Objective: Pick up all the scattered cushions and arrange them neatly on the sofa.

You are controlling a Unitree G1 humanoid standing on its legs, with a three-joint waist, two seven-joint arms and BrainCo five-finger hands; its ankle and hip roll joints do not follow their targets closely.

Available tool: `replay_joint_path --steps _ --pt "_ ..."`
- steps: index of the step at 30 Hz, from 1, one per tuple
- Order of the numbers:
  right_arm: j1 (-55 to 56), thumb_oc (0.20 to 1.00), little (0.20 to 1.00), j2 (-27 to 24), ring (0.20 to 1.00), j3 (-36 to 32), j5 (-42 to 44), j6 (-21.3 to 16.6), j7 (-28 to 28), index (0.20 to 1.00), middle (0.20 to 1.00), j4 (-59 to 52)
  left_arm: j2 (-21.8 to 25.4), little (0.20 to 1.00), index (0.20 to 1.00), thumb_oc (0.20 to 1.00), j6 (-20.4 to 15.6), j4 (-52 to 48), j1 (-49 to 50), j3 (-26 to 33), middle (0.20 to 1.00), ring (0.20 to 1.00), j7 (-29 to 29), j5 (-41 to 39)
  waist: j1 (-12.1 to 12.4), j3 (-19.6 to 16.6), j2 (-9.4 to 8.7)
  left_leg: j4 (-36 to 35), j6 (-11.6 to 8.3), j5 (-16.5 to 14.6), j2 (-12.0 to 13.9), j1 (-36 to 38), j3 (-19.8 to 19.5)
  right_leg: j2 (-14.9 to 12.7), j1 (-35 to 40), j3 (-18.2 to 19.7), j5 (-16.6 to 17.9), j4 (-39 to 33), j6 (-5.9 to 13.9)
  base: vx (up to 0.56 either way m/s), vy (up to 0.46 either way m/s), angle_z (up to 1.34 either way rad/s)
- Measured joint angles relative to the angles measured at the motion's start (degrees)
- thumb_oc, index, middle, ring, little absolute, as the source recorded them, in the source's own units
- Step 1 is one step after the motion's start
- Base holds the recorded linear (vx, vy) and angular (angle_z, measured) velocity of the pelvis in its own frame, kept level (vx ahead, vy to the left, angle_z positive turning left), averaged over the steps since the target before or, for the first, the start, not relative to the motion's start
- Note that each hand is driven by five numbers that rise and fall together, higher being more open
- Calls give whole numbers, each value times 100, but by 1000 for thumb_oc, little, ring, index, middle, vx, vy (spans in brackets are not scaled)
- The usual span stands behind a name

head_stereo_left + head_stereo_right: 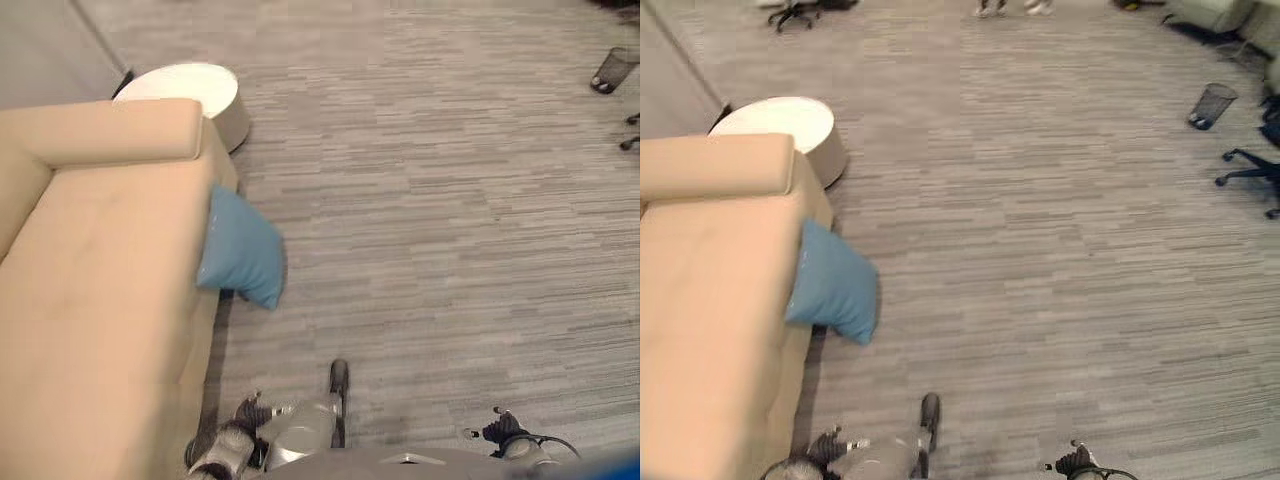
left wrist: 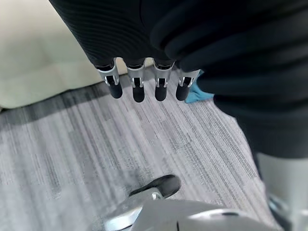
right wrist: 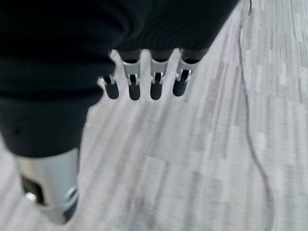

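Your left hand point(image 2: 144, 89) hangs low beside the sofa point(image 1: 100, 300), its fingers point(image 2: 138, 91) straight, side by side and pointing down at the grey carpet point(image 1: 420, 220), holding nothing. In its wrist view you can see the sofa's cream front edge past the fingertips, and a sliver of blue cushion point(image 2: 197, 95) beside them. Your right hand point(image 3: 144, 86) hangs the same way on the other side, fingers point(image 3: 155, 89) relaxed and straight over bare carpet, also empty. From the head views, you see the blue cushion point(image 1: 240, 250) leaning against the sofa's front edge near the armrest point(image 1: 110, 130), its upper part resting on the seat's edge and its lower corner hanging toward the floor. It is well apart from both hands. Beyond the armrest stands a round white side table point(image 1: 185, 85), touching or just beside the sofa's end. Farther off across the carpet you have a dark mesh waste bin point(image 1: 1212, 105) and an office chair's wheeled base point(image 1: 1252, 170).
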Motion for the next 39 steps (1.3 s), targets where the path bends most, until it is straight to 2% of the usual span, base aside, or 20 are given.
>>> replay_joint_path --steps 1,3,5,8,9,10,12,14,16,19,20,21,22,25,29,31,32,33,35,39 --pt "18 1000 1000 31 1000 -13 -78 -1 2 1000 1000 -17 29 1000 1000 1000 1 22 -131 -8 1000 1000 -1 -2 -17 -14 -3 41 9 -139 -15 124 -27 -85 -234 -28 -57 750 148 208 181 0" --pt "66 1000 1000 -74 1000 -2 -186 -9 4 1000 1000 -423 131 1000 1000 1000 18 -2 -320 -235 1000 1000 5 -21 -193 52 215 109 8 -365 -92 447 -259 -976 -2309 -224 368 5046 933 264 155 53" --pt "33 1000 1000 -156 1000 -101 -186 3 -52 1000 1000 -483 140 1000 1000 1000 -6 -105 -540 -415 1000 1000 33 -25 -251 122 324 409 289 -866 -263 516 -457 -1373 -3273 71 460 5590 960 291 43 64" --pt "-8 1000 1000 -355 1000 -91 -195 -7 -109 1000 1000 -756 83 1000 1000 1000 -17 -203 -472 -474 1000 1000 89 -78 -310 187 582 346 135 -1010 -285 963 -630 -1708 -3500 -447 303 3733 617 311 -98 38" --pt "-87 1000 1000 -306 1000 -32 -241 -1 -93 1000 1000 -781 108 1000 1000 1000 -10 -167 -444 -450 1000 1000 108 -88 -344 203 576 241 23 -1111 -333 1137 -789 -1522 -3506 -522 527 2009 473 406 -165 34" --pt "-85 1000 1000 -279 1000 -18 -276 -5 -84 1000 1000 -792 101 1000 1000 1000 -6 -118 -436 -437 1000 1000 117 -88 -343 215 556 239 -28 -1195 -351 1181 -827 -1386 -3508 -500 717 1361 452 525 -214 53" --pt "-111 1000 1000 -133 1000 -90 -349 -3 -50 1000 1000 -848 -25 1000 1000 1000 -7 231 -437 -314 1000 1000 117 -78 -614 244 514 271 -53 -1449 -350 1476 -1356 -718 -3505 261 1488 -284 437 474 -198 97" --pt "-129 1000 1000 -92 1000 -97 -359 -4 -46 1000 1000 -732 -138 1000 1000 1000 -21 319 -382 -271 1000 1000 120 -67 -690 289 443 241 -283 -1622 -339 1896 -1500 -512 -3391 604 1642 -101 338 424 -238 114" --pt "-23 1000 1000 -149 1000 -87 -395 6 -49 1000 1000 -613 -367 1000 1000 1000 -41 394 -290 -257 1000 1000 117 -67 -612 204 432 980 -631 -1907 -199 2100 -1795 -466 -2705 531 2106 -50 -417 387 -317 126" --pt "-49 1000 1000 -143 1000 -90 -394 -4 -42 1000 1000 -630 -359 1000 1000 1000 -80 366 -214 -245 1000 1000 115 -73 -502 113 426 2029 -829 -1787 2 1715 -1713 -279 -2224 171 1980 -415 -733 145 -239 68" --pt "-127 1000 1000 -131 1000 -80 -387 -7 -44 1000 1000 -641 -329 1000 1000 1000 -77 365 -196 -155 1000 1000 112 -75 -498 116 377 2630 -985 -1714 17 1449 -1713 -254 -2102 103 1905 -490 -842 116 -317 72" --pt "-208 1000 1000 -137 1000 -92 -317 -7 -76 1000 1000 -777 -223 1000 1000 1000 -80 233 -293 -148 1000 1000 109 -84 -430 186 242 4838 -1361 -1146 59 72 -1323 -265 -1983 -76 1712 -601 -1102 125 -277 83" --pt "-251 1000 1000 -96 1000 -98 -273 -10 -94 1000 1000 -721 -157 1000 1000 1000 -78 234 -422 -154 1000 1000 92 -88 -354 295 139 5483 -1242 -1205 220 -520 -1037 -276 -1799 -265 1696 -705 -1124 132 -206 83" --pt "-194 1000 1000 -25 1000 -82 -180 -16 -174 1000 1000 -698 31 1000 1000 1000 -68 72 -428 -182 1000 1000 85 -202 -380 440 -54 3982 -1154 -1223 746 -992 -499 -332 -1372 -789 1417 -795 -1107 127 -103 70" --pt "107 1000 1000 -72 1000 -102 -169 5 -224 1000 1000 -560 3 1000 1000 1000 -11 15 -537 -414 1000 1000 75 -190 -660 544 158 1680 -1152 -865 943 -931 800 -372 -962 -1727 1085 -754 -847 136 23 122" --pt "85 1000 1000 -73 1000 -129 -167 4 -226 1000 1000 -518 -8 1000 1000 1000 9 19 -462 -384 1000 1000 72 -196 -585 543 214 1460 -1047 -792 949 -647 1075 -424 -843 -1813 1055 -753 -701 130 101 38" --pt "150 1000 1000 -144 1000 -130 -171 0 -241 1000 1000 -529 -122 1000 1000 1000 29 80 -325 -252 1000 1000 77 -196 -672 475 353 1252 -944 -684 735 -270 723 -484 -712 -1798 930 -580 -496 148 121 18" --pt "153 1000 1000 -216 1000 -131 -173 -3 -253 1000 1000 -517 -229 1000 1000 1000 39 100 -141 -275 1000 1000 74 -195 -674 329 597 885 -500 -588 675 110 347 -463 -736 -1732 676 -209 -346 206 228 35" --pt "96 1000 1000 -93 1000 -299 -186 -6 -221 1000 1000 -657 -165 1000 1000 1000 3 93 -115 -239 1000 1000 63 -193 -643 267 482 673 -406 -625 338 325 242 -774 -704 -1474 484 115 -112 149 232 46" --pt "-173 1000 1000 -125 1000 -225 -410 -2 -159 1000 1000 -714 -18 1000 1000 1000 14 158 -80 -214 1000 1000 72 -195 -517 106 605 145 -11 -594 -4 773 -190 -1664 -1950 -825 53 3113 368 70 164 42"
